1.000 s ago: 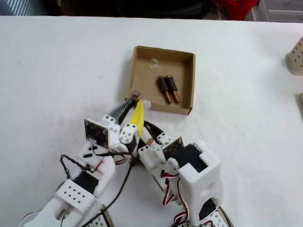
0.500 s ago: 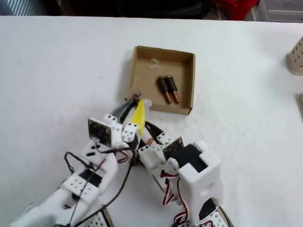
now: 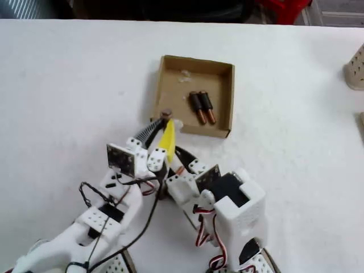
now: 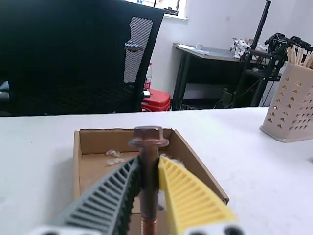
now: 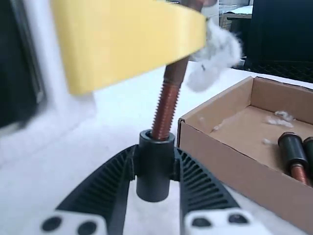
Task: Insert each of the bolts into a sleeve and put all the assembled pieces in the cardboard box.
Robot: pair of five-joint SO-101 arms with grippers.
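1. The white tabletop [image 3: 68, 85] goes all across the high view. The left arm [image 3: 96, 222] comes in from the lower left of that frame.
2. The left gripper [image 4: 149, 164] sits just below the middle of the high view, right by the lower left corner of the box. It has one grey finger and one yellow finger. They are squeezed tight on a copper-coloured bolt [image 4: 148, 188], with the long part pinched between them. The bolt stands up, and its head pokes out above the fingertips.
3. Under the bolt is a short black sleeve [image 5: 154, 181]. The right gripper [image 5: 155, 159] has its two black fingers pressed on the sleeve, one on each side, and holds it standing up. The bolt's threaded end meets the hole on top of the sleeve. I cannot tell how far in it goes.
4. The right arm [image 3: 239, 210] is in the lower middle of the high view, just right of the left arm.
5. The cardboard box [image 3: 173, 96] lies open on the tabletop, just above the middle of the high view. A few small white bits [image 3: 184, 75] lie near its far wall.
6. Two assembled pieces [image 3: 197, 107] lie side by side inside the box, touching, near its lower right part. Each is a black sleeve with a copper end sticking out.
7. A beige holder [image 3: 355, 68] with holes in it stands at the right edge of the high view, well apart from the box.
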